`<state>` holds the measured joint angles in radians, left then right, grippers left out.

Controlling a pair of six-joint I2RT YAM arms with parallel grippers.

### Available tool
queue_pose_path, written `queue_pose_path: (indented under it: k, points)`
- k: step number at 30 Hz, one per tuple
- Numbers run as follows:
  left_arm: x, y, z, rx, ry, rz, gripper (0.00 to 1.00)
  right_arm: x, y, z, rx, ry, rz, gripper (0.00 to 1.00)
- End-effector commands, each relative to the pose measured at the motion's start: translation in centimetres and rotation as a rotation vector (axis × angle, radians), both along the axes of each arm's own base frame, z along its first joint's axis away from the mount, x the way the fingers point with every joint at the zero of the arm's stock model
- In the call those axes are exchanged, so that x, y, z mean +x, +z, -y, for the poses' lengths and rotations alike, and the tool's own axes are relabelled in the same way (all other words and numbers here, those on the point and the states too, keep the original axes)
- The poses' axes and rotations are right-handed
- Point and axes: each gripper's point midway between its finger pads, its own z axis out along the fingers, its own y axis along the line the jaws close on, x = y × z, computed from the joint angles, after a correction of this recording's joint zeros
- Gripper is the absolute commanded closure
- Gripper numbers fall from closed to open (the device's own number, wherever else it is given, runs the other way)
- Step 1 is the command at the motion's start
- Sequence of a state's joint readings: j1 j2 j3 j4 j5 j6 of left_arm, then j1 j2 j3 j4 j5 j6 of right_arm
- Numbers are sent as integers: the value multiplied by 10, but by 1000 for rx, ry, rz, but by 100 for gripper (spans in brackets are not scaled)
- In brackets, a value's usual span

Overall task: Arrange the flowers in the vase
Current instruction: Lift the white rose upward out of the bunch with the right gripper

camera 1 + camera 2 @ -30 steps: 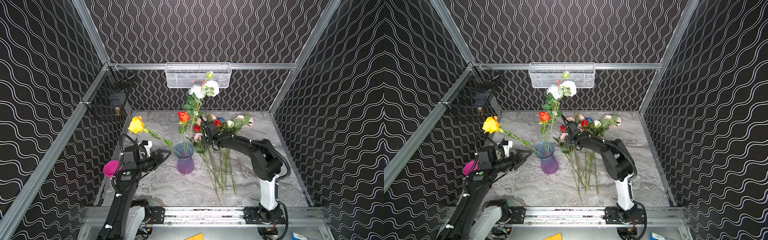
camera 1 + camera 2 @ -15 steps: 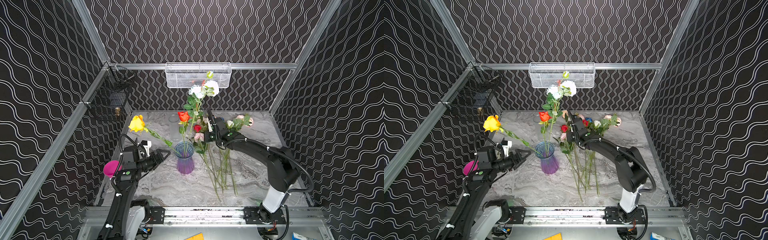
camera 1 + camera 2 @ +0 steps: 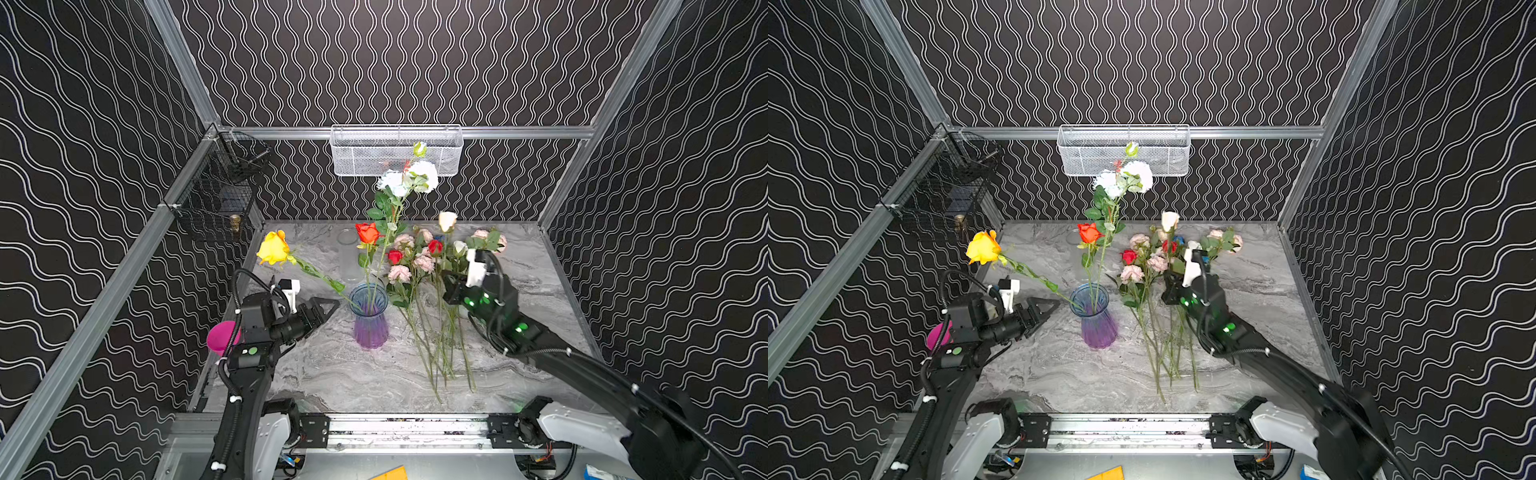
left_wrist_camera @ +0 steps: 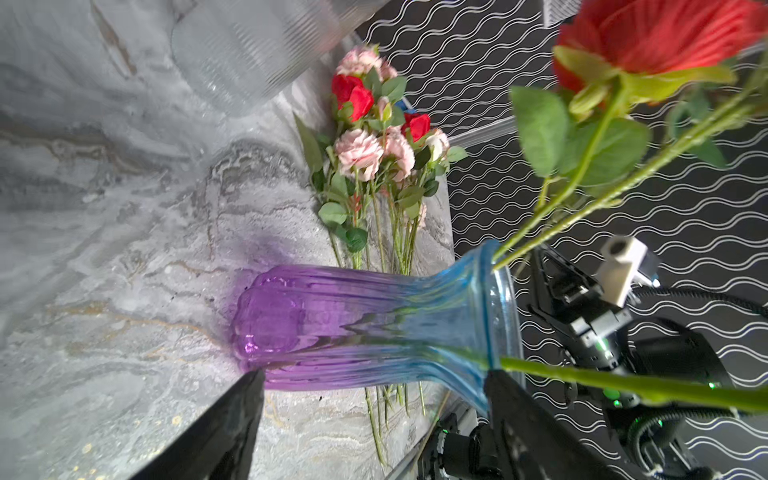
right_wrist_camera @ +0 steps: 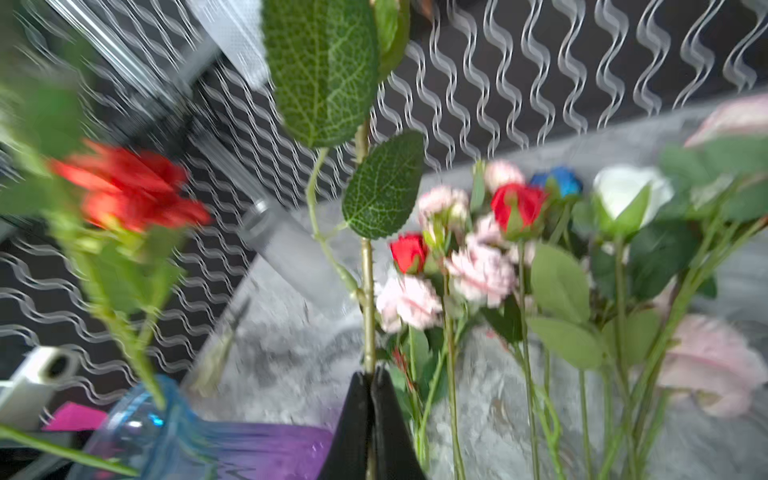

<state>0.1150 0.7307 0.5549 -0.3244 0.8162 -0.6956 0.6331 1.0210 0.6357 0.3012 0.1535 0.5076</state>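
Pinching a rose stem (image 5: 368, 270), right claw (image 5: 370, 380) reveals grip only wrist-side.

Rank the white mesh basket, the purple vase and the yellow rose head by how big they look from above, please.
In a top view, largest to smallest:
1. white mesh basket, widest by far
2. purple vase
3. yellow rose head; it is raised toward the camera, so it may look bigger than it is

Grey marbled tabletop (image 3: 332, 374): purple-blue vase (image 3: 369, 328) upright mid-table; clear glass vase (image 3: 347, 254) behind; flowers (image 3: 424, 262) lying just beside.
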Motion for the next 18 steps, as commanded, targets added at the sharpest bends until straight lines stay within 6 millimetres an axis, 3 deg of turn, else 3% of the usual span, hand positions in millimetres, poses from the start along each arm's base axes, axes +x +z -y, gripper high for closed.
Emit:
queue_pose_path:
  k: [1, 5, 11, 18]
  points:
    - [2, 2, -8, 59, 38, 29, 13, -17, 56, 23, 138, -62, 222, 100]
    - [1, 7, -16, 123, 71, 35, 11, -43, 104, 25, 186, -43, 417, 100]
    - [-10, 40, -25, 193, 128, 193, 7, -67, 164, -2, 220, 70, 560, 100]
    - [-14, 48, -40, 237, 231, 243, 6, -105, 229, -26, 272, 132, 733, 100]
